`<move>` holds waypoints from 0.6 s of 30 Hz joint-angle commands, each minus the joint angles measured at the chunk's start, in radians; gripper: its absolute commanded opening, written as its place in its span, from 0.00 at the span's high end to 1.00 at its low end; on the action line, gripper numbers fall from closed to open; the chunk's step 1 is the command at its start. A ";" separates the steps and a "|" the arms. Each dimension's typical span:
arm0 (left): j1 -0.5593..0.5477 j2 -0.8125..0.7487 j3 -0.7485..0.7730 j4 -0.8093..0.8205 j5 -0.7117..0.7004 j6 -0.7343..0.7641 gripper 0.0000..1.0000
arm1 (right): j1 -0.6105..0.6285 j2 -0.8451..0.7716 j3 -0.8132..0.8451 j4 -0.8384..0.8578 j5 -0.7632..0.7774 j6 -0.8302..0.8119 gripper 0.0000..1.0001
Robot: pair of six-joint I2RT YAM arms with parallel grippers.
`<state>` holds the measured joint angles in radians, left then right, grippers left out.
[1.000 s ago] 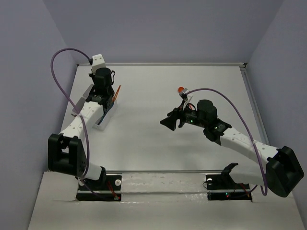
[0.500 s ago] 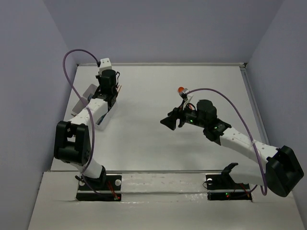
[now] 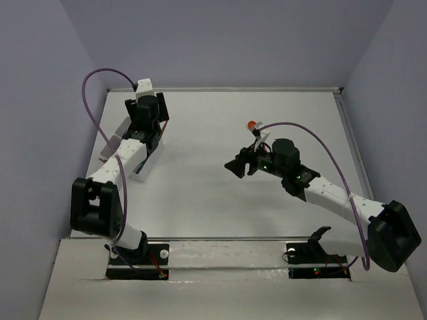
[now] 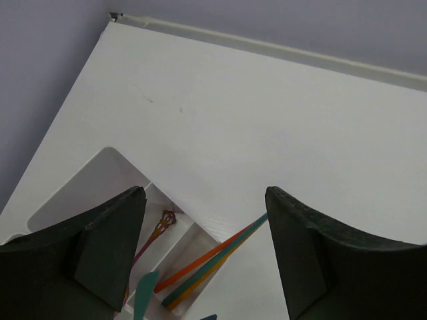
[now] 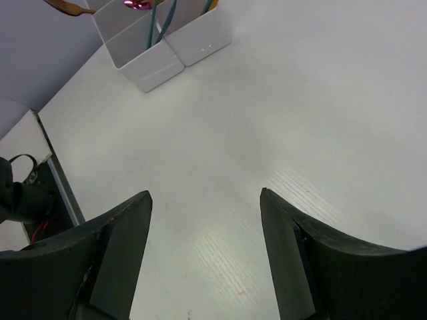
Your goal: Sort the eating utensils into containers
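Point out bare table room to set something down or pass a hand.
The wide middle of the table, between the tray and the right gripper, is bare, as is the far strip along the back rail. Crowded: the left edge, where the left gripper hangs over the tray's utensils.

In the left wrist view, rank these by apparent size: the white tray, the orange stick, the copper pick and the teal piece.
1. white tray
2. orange stick
3. copper pick, with its lower end out of sight
Unranked: teal piece, which is cut off by the frame's bottom edge, so its full size can't be judged.
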<state>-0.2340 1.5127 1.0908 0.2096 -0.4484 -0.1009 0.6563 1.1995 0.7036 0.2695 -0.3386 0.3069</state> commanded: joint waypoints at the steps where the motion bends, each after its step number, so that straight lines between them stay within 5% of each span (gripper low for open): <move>1: -0.016 -0.161 0.105 -0.019 0.097 -0.104 0.15 | 0.011 0.029 -0.004 0.014 0.091 -0.028 0.31; 6: -0.016 -0.317 0.112 -0.096 0.357 -0.226 0.14 | 0.011 0.060 0.008 -0.036 0.257 -0.040 0.39; 11: -0.016 -0.569 -0.061 -0.095 0.618 -0.341 0.11 | -0.039 0.142 0.088 -0.162 0.395 -0.025 0.37; 18: -0.016 -0.871 -0.319 -0.143 0.705 -0.338 0.04 | -0.213 0.303 0.239 -0.302 0.449 -0.026 0.36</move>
<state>-0.2470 0.7250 0.8722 0.1219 0.1486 -0.4221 0.5526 1.4334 0.8284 0.0525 0.0360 0.2878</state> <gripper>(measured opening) 0.940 0.635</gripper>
